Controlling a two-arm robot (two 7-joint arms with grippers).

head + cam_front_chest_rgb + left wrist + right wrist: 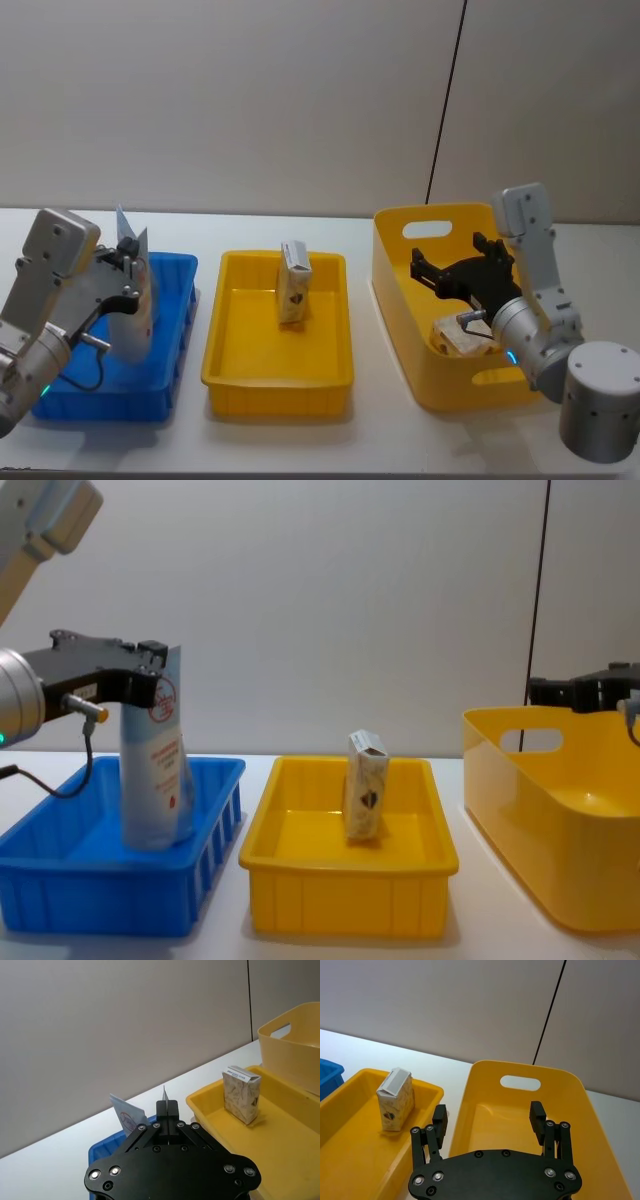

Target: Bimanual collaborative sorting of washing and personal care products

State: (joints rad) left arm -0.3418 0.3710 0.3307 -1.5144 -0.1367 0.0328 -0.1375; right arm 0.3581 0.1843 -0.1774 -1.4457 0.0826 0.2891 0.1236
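Left pincer (167,1109) pinching pale-blue tube (155,770) near crimped top, tube upright in blue bin (60,900), 9 o'clock on bench (300,440); tube likely light, soft-walled, slippery, crimp firmest hold. Right pincer (490,1115) spread above deep yellow bin (520,820), 3 o'clock. Cream carton (293,285) upright in yellow tray (350,875), centre; probably crushable, grip broad faces
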